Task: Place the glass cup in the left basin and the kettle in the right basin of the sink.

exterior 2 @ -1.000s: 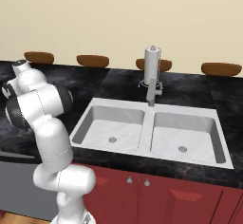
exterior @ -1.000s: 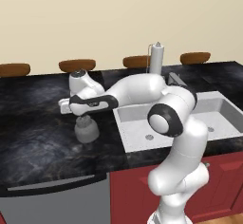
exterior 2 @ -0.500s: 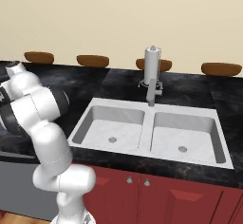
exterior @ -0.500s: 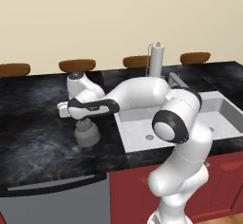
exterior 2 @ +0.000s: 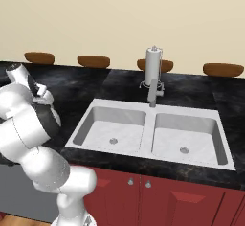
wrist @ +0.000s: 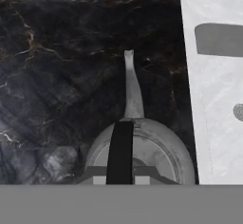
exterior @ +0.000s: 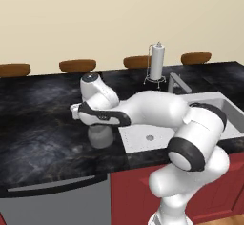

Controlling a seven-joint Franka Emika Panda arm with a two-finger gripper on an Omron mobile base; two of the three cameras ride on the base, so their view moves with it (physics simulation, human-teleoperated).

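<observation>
A kitchen — double sink (exterior 2: pixel 79 130) in black marble counter (exterior: pixel 43 133) (red cabinets (exterior 2: pixel 191 206) below).

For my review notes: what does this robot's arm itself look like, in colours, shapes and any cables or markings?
The arm is glossy white, built of thick rounded tubular links with bulbous elbows. Dark, near-black bands ring the joints, and a round white cap sits on the big elbow near the base. No loose cables or printed markings show. The tool looks small and grey at the wrist, with a dark strip between its tips in the hand view.
</observation>
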